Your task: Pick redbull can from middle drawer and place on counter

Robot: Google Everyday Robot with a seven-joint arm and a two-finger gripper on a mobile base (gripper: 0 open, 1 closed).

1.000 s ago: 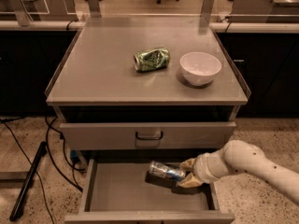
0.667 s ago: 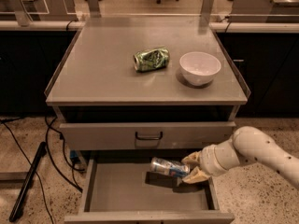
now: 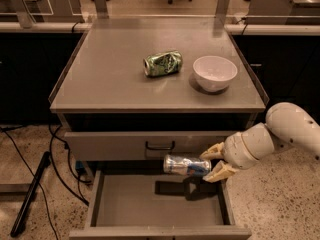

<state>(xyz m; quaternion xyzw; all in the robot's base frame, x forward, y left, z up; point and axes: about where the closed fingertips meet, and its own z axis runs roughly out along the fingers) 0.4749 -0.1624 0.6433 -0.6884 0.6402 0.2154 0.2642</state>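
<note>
The redbull can, slim and silver-and-blue, lies sideways in the air above the open middle drawer, just in front of the closed drawer front above it. My gripper comes in from the right and is shut on the can's right end, its pale fingers above and below the can. The can's shadow falls on the drawer's grey floor. The counter is the broad grey cabinet top above the drawers.
A dented green can lies on its side on the counter, next to a white bowl. The closed drawer front has a black loop handle. Cables trail over the floor at left.
My gripper has lifted the can up out of the drawer and drawn it a little right. The arm has pulled back toward the right.
</note>
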